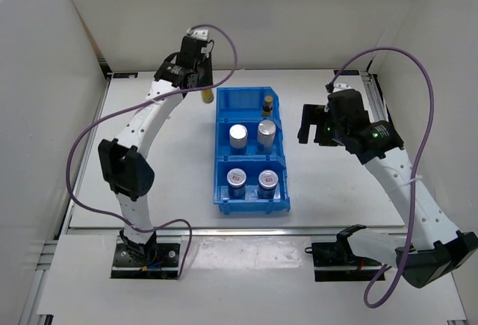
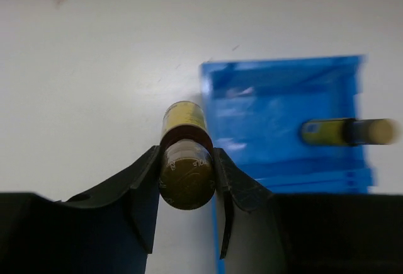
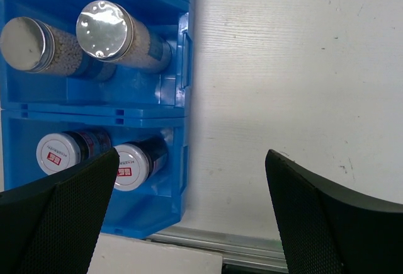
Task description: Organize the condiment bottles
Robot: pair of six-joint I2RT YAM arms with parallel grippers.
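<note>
My left gripper is shut on a slim amber bottle with a yellow label, its round dark end facing the wrist camera. In the top view this bottle sits under the left gripper, just left of the blue bin's far corner. A second amber bottle is in the far compartment. Two silver-lidded shakers fill the middle compartment. Two jars with red marks fill the near one. My right gripper is open and holds nothing, right of the bin.
White walls enclose the table on the left, back and right. A metal rail runs along the table's near edge, past the bin's near end. Purple cables loop beside both arms.
</note>
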